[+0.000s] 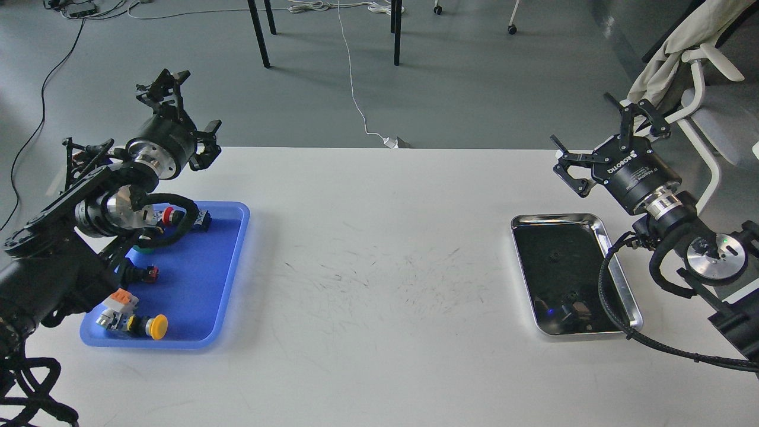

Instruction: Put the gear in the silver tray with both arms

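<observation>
The silver tray (557, 218) lies on the right side of the white table, its dark bottom showing only reflections. I cannot pick out a gear anywhere. My right gripper (602, 137) is open and empty, raised above the table's far right edge, just beyond the tray's far right corner. My left gripper (187, 110) is open and empty, raised beyond the far end of the blue tray (201, 279) and pointing away from me. My left arm hides part of the blue tray.
The blue tray holds several small parts: a yellow push button (157, 326), a red button (168, 215), an orange connector (121, 296). The right arm's cable (611, 308) crosses the silver tray's right rim. A chair (699, 71) stands at far right.
</observation>
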Robot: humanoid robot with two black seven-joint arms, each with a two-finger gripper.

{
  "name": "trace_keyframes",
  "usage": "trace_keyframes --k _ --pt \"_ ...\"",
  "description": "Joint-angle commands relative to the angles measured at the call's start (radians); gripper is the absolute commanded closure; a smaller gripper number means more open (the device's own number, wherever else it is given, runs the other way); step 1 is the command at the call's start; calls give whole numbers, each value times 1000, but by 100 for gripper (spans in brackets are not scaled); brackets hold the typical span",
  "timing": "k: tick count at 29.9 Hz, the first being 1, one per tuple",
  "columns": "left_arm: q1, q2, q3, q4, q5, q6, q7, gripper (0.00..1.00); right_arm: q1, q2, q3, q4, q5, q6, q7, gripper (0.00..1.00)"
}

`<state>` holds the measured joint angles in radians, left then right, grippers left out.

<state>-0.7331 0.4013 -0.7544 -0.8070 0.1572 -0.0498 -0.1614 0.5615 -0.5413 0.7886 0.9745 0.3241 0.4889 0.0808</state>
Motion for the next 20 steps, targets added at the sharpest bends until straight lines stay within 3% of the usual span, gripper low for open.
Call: trace_keyframes --k 1,7,20 --pt "11 -38 -57 3 -5 -2 -6 2 15 -8 -2 38 -2 -45 -6 3" --pt "32 -42 -105 20 -13 -63 -6 2 44 -51 -5 43 -4 -98 -75 3" --pt "44 -45 -106 22 -10 -84 -32 2 34 -63 34 33 -4 -107 -47 1"
